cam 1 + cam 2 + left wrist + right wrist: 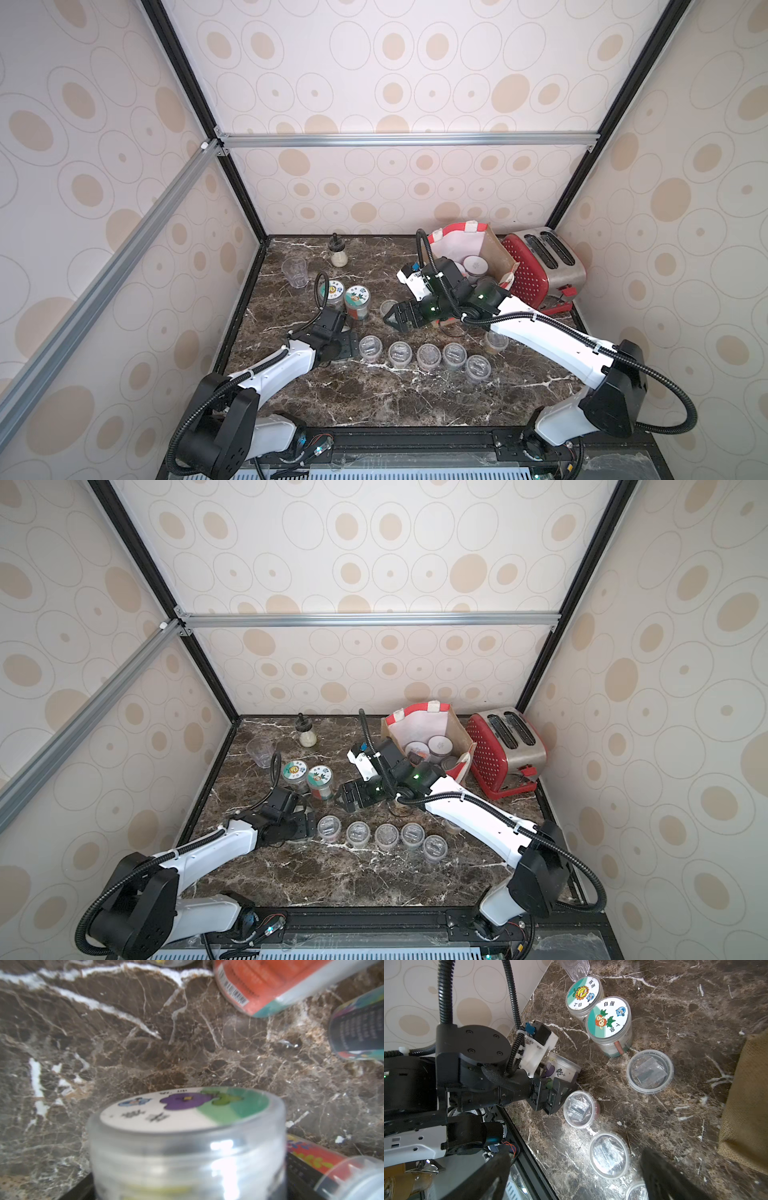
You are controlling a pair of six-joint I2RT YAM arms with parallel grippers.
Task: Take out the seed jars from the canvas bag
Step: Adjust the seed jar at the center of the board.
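The canvas bag [494, 249] [459, 733] stands open at the back right, with white-lidded seed jars [476, 264] [441, 744] inside. Two tall picture-lidded jars [357, 296] [609, 1018] stand left of centre. Several short clear-lidded jars [429, 356] [386, 835] [609, 1154] line the middle of the table. My left gripper [347, 345] [550, 1093] is shut on a tilted jar with a purple-flower lid [187, 1109] [560, 1070], low over the table beside the row's left end. My right gripper [392, 318] [577, 1178] hangs open and empty above the row, in front of the bag.
A red toaster [544, 266] stands right of the bag against the wall. A glass shaker [337, 251] and a clear tumbler [295, 272] stand at the back left. Another labelled jar [332, 1169] shows close beside the held one. Patterned walls close in three sides.
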